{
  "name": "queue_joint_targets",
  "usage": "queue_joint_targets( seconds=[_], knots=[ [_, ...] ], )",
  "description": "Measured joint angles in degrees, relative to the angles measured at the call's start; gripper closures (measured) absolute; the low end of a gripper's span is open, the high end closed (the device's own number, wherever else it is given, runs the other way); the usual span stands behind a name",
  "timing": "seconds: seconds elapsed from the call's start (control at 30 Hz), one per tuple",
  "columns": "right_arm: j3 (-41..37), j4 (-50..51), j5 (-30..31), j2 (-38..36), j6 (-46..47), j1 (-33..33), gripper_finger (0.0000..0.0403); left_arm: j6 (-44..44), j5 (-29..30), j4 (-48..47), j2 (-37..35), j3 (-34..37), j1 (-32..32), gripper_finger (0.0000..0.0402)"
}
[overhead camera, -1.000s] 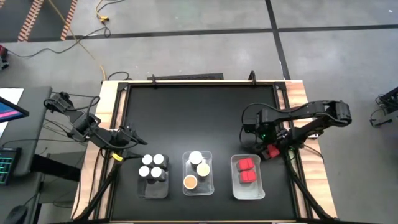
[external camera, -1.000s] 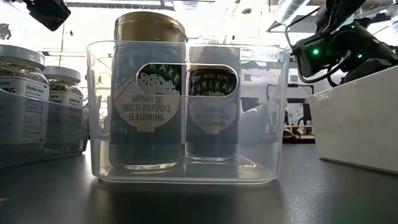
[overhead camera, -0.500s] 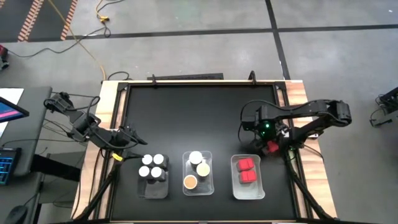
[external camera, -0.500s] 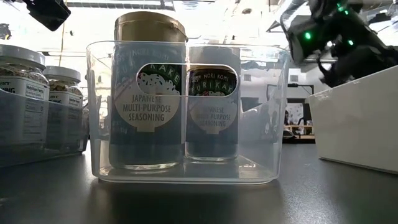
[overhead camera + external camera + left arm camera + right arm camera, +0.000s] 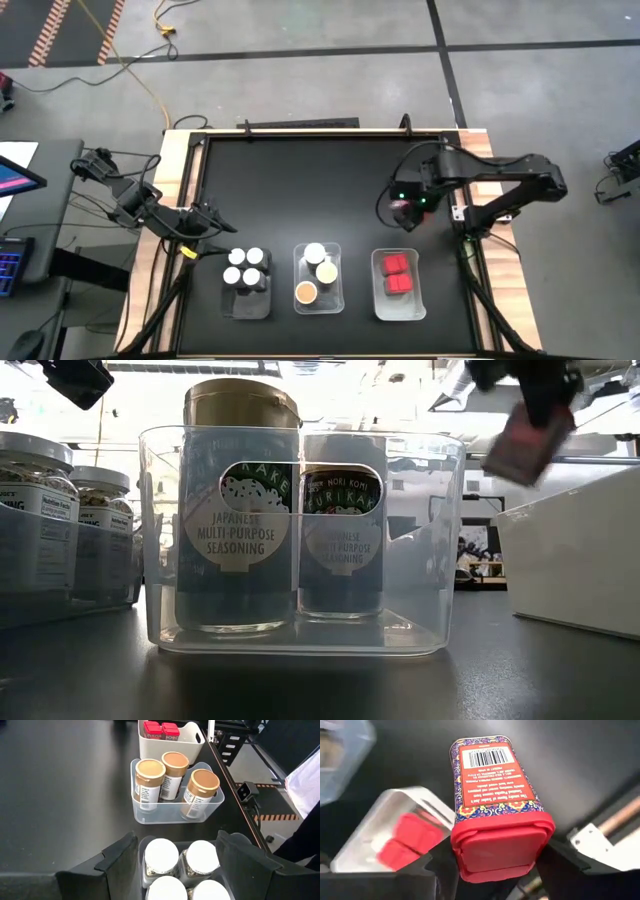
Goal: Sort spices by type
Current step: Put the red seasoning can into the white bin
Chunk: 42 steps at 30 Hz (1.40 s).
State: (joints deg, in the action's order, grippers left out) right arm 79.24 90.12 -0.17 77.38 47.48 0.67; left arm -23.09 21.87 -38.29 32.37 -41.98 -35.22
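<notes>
A spice jar with a red square cap and a patterned red label [image 5: 495,785] hangs above the table with my right gripper [image 5: 403,210] shut on it. It is beyond and a little above the white tray [image 5: 398,300] that holds two red-capped jars [image 5: 397,273]. The low view shows the held jar [image 5: 527,445] in the air, tilted. My left gripper [image 5: 177,865] waits open near the table's left edge, just short of the tray of white-capped jars [image 5: 246,268]. Three tan-lidded jars [image 5: 172,770] stand in the clear middle tray [image 5: 318,300]. My right gripper pinches the jar at its red cap end [image 5: 456,847] between its two fingers [image 5: 432,870], one on each opposite side. The fingers come from above, pointing down. The jar hangs below them, cap up and slightly tilted, lifted clear of the table.
The three trays stand in a row along the near edge of the black table top [image 5: 320,180], whose far half has free room. A wooden border [image 5: 478,160] runs along the table's right side, close to my right arm.
My right gripper has risen and moved from near the table's right edge toward the left and far side, turning until it points down. The red-capped jar has come up with it and now hangs clear of the table.
</notes>
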Motion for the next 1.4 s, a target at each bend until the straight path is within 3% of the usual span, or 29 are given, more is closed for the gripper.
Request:
queue_joint_targets(
  seconds=[0.3,0.67,0.87,1.17,1.4],
  knots=[
    [11.3,-0.7,4.9,0.0,0.0,11.9,0.0162,1.0,4.9,0.0,0.0,0.0,0.0,0.0146],
    [12.0,-5.2,4.9,4.0,3.5,27.8,0.0162,3.8,10.9,-0.1,0.0,0.0,0.0,0.0146],
    [12.0,-6.7,3.8,9.2,3.2,34.7,0.0162,4.0,11.0,-1.4,0.0,0.0,0.0,0.0146],
    [13.2,-11.4,1.4,17.3,-3.5,41.9,0.0162,4.0,11.0,-2.3,0.0,0.0,0.0,0.0146],
    [16.0,-9.2,1.4,23.1,-9.0,42.8,0.0162,3.8,11.0,-2.4,0.0,0.0,0.0,0.0146]
  ],
)
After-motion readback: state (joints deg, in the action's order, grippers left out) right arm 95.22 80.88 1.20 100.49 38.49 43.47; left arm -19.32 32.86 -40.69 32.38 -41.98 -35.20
